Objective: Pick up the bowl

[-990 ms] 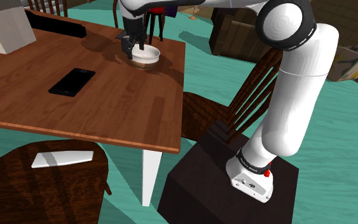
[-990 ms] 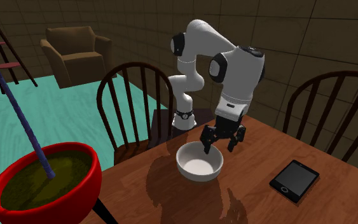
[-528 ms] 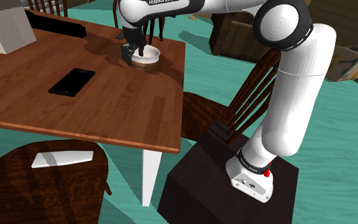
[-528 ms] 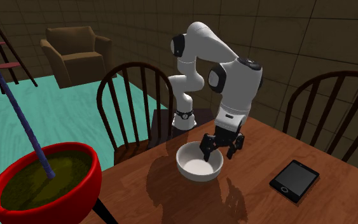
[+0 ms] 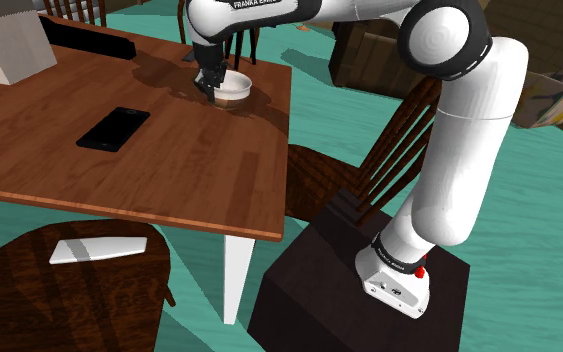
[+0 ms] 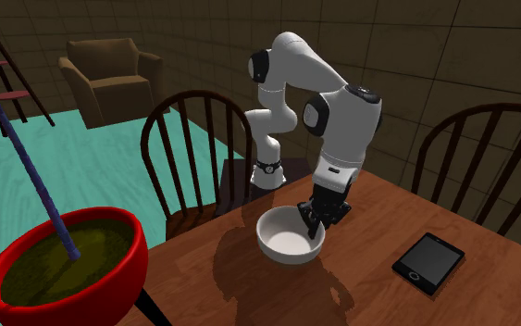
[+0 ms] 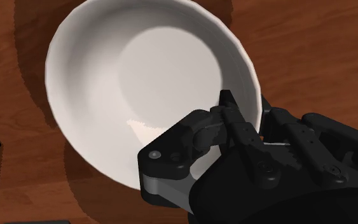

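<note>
On table | fingers pinching bowl rim | bowl upright

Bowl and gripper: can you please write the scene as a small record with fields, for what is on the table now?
bowl: white, upright on the brown wooden table
gripper: black, one finger inside the bowl and one outside, clasping its rim
bowl state: rests on the table, not yet lifted
phone: black, flat on the table, apart from the bowl
</note>
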Controlling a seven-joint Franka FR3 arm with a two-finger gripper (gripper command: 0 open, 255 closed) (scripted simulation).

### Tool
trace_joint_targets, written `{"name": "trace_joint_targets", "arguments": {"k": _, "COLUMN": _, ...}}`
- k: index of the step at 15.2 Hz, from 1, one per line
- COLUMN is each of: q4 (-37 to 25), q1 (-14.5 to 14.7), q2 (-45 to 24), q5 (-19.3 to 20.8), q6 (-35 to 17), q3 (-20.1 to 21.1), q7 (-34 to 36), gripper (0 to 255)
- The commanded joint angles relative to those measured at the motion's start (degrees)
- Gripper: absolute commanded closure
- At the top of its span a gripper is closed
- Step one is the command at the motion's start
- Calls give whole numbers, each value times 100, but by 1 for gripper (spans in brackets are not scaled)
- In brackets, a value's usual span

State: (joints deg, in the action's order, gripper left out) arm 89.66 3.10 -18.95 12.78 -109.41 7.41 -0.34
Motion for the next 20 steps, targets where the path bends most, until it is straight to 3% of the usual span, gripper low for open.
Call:
{"name": "trace_joint_targets", "arguments": {"k": 1, "q4": 3, "q1": 0, "q2": -2, "q5": -1, "q6": -1, "q3": 0, "q7": 0, "gripper": 255}}
{"name": "trace_joint_targets", "arguments": {"k": 20, "q4": -1140, "q1": 44, "q2": 13, "q5": -57, "q6": 1141, "q3": 19, "q7": -195, "gripper": 255}}
